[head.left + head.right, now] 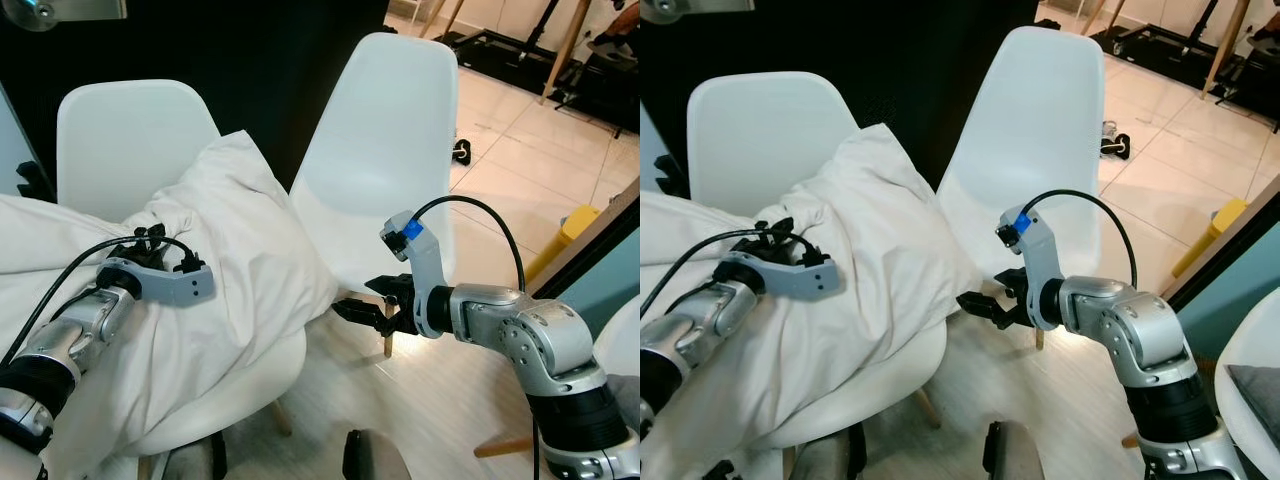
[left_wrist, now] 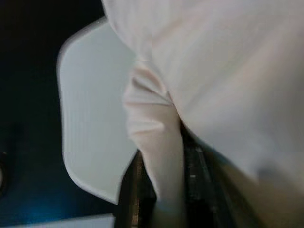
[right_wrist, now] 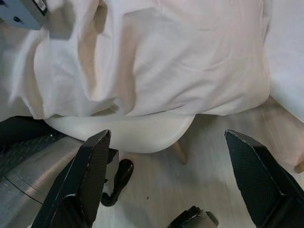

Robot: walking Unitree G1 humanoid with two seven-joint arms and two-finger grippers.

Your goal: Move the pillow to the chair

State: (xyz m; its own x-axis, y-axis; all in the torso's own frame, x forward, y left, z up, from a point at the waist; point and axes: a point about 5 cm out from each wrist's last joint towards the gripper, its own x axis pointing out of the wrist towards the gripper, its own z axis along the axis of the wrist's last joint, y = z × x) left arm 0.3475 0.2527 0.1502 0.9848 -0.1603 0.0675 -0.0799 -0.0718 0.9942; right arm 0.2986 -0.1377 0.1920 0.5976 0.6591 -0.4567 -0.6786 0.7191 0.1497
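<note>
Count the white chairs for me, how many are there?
3. One chair is on the robot's left with the pillow draped over its seat. Another chair stands beside it to the right, seat bare. The third is at the right edge, with a grey cushion on it. More may be hidden outside the views.

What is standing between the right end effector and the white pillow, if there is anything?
Nothing visible. The right end effector hangs open beside the pillow, with only bare floor in the gap. The pillow lies on the left chair, a fold clamped in the left end effector; another chair stands next to it.
</note>
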